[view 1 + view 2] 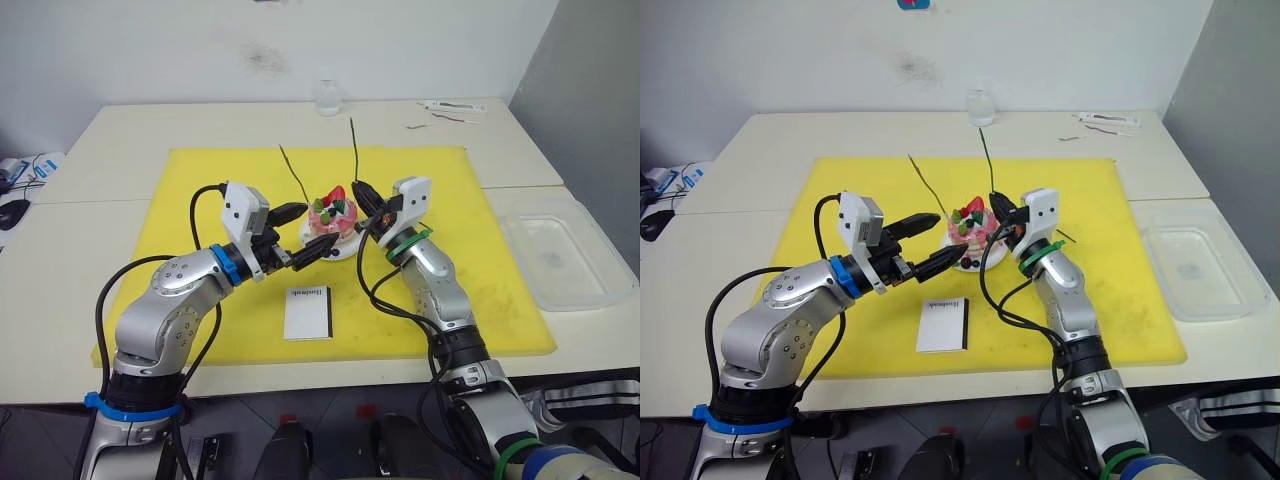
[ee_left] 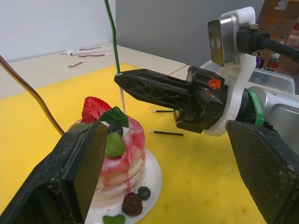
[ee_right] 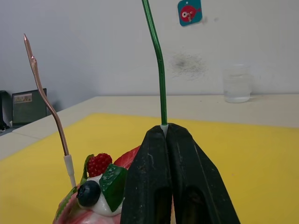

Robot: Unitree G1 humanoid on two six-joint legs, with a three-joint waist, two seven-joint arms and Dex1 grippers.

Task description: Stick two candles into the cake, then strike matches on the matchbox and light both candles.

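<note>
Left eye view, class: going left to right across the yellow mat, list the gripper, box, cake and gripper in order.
Left gripper → matchbox → cake → right gripper, shut on a candle.

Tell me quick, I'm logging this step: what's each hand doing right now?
Left hand: open, empty, beside the cake.
Right hand: closed on the green candle, above the cake.

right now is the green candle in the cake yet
Not yet: the right gripper is shut on the green candle, its pale tip above the cake.
</note>
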